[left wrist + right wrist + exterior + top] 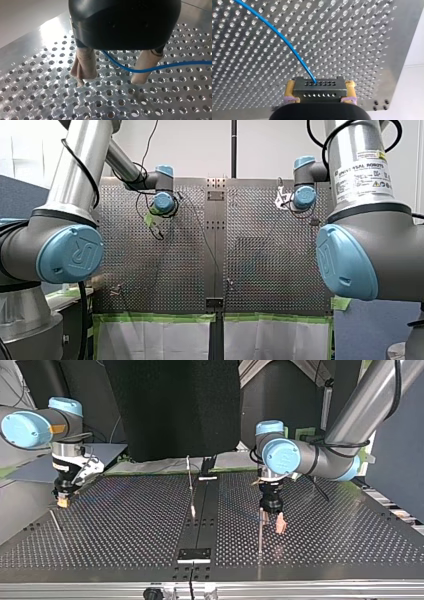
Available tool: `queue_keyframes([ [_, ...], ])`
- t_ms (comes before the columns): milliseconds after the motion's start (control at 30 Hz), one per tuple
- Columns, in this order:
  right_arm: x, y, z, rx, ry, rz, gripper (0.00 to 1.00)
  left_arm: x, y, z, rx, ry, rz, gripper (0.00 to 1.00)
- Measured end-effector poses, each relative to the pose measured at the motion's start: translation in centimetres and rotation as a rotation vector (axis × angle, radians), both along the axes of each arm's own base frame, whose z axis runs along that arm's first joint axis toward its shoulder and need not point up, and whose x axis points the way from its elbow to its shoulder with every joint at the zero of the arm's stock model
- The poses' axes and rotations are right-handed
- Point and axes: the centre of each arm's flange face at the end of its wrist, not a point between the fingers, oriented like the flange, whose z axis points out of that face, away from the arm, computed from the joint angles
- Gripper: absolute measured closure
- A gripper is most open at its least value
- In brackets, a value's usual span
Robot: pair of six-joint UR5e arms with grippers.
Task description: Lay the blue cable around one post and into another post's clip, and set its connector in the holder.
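Connector in rt hand (blue cable ahead)

Cable: thin, blue, in one smooth curve.
Cable end: goes into the upper row of holes of the connector.
Connector: small grey block, two rows of holes, clamped between the yellow pads of my right gripper.
Cable middle: passes between the spread fingers of my left gripper.
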Motion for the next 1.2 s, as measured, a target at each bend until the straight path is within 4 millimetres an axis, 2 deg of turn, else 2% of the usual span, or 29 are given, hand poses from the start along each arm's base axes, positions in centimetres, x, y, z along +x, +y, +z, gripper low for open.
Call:
queue_keyframes([
  [167, -0.2, -0.1, -3.6, 0.032, 0.017, -0.003, 0.62, 0.0, 0.0, 0.0, 0.000, 0.001, -0.001, 0.00],
  [300, -0.7, -0.3, -7.3, 0.072, 0.040, -0.011, 0.62, -0.1, -0.1, 0.0, 0.000, 0.001, -0.002, 0.00],
  [400, -1.2, -0.7, -9.3, 0.095, 0.050, -0.022, 0.62, -0.1, -0.1, 0.0, 0.001, 0.001, -0.002, 0.00],
  [467, -1.6, -1.0, -10.0, 0.100, 0.051, -0.026, 0.62, -0.1, -0.1, 0.0, 0.002, 0.002, -0.002, 0.00],
  [700, -2.9, -1.7, -10.1, 0.089, 0.049, -0.048, 0.62, -0.1, -0.1, 0.0, 0.006, 0.001, -0.002, 0.00],
  [1000, -3.7, -2.0, -7.9, 0.042, 0.033, -0.035, 0.62, -0.1, -0.1, 0.0, 0.006, 0.002, -0.002, 0.00],
  [1200, -4.6, -2.5, -7.5, 0.023, 0.034, -0.015, 0.62, -0.1, -0.1, 0.0, 0.006, 0.002, -0.002, 0.00],
])
